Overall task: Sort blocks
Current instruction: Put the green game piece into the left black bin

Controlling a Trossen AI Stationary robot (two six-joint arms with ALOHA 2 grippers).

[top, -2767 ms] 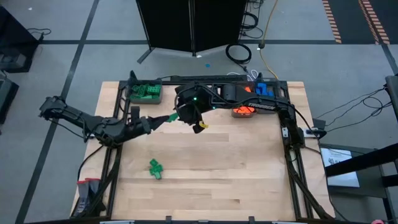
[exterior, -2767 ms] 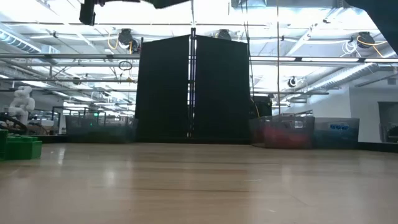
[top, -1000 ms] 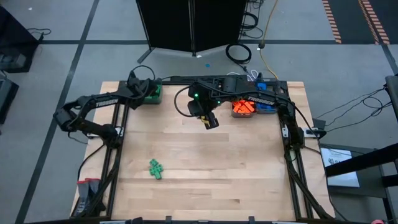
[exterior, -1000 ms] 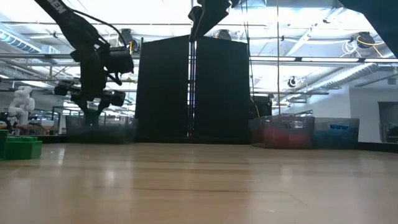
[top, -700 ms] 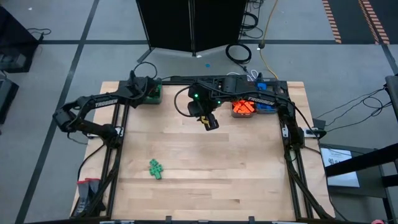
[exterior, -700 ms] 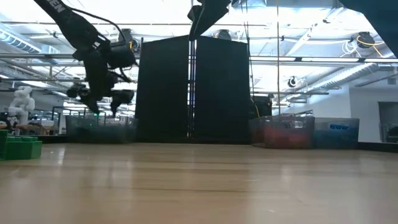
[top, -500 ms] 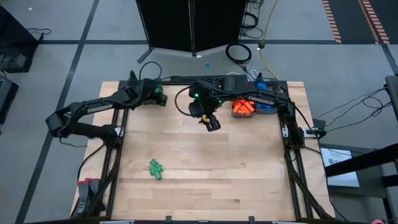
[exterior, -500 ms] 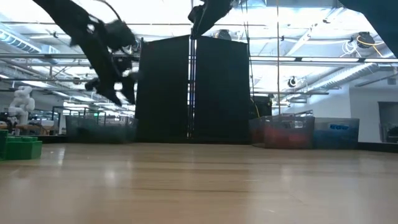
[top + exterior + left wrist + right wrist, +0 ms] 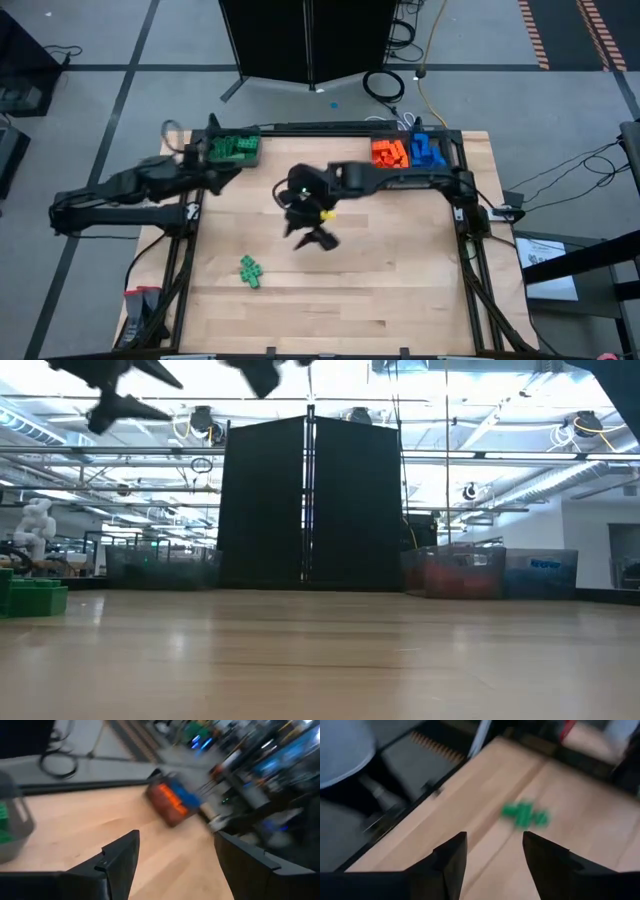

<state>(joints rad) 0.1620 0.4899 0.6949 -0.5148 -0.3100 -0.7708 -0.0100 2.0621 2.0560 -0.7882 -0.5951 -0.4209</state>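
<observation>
**Last green blocks loose on the table, right arm heading for them**

A small cluster of green blocks [image 9: 250, 271] lying loose on the bare wood of the table [image 9: 380, 290], toward the left and near edge, well apart from everything else. Sorted by colour elsewhere: green blocks in the bin [image 9: 234, 149] at the far left corner, orange blocks [image 9: 388, 153] and blue blocks [image 9: 429, 152] side by side at the far right corner, presumably so each colour keeps its own place.

Right gripper [image 9: 318, 240] above mid-table, between the loose cluster and the far bins, fingers [image 9: 451, 855] apart with nothing between them; green cluster straight ahead in its wrist view, so probably lined up for the next pick. Left gripper [image 9: 222, 168] just beside the green bin, fingers [image 9: 122, 856] spread and empty too, likely clear of the bin so as to leave the middle free.

Judged nearly finished: only that one loose cluster left to bin.
</observation>
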